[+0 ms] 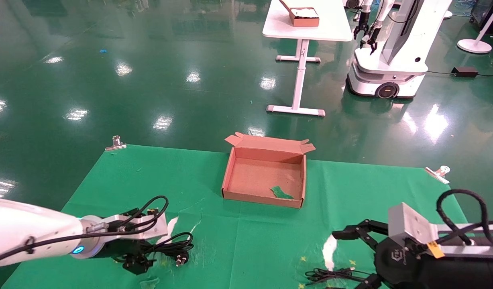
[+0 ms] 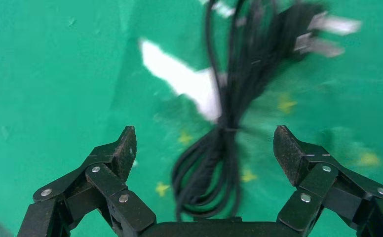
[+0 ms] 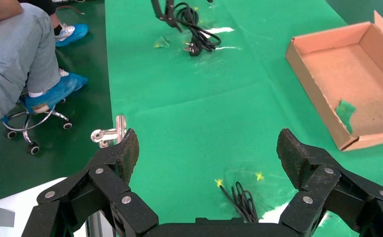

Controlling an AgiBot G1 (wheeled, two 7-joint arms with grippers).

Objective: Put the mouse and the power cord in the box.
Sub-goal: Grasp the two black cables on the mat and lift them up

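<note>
Currently the left gripper (image 2: 204,148) is spread wide, its 2 fingers (image 2: 120,148) straddling the coiled power cord (image 2: 219,153) at the near left of the green mat (image 1: 238,237), with no contact visible. At the near right, the right gripper (image 3: 207,150) is likewise fully spread and holds nothing, above a thin black cable bundle (image 3: 241,200). Further away, the box (image 1: 230,176) sits at the mat's far centre, lid open.

The power cord (image 1: 172,247) lies coiled on green cloth — the brown box (image 1: 230,176) sits open, lid back.
</note>
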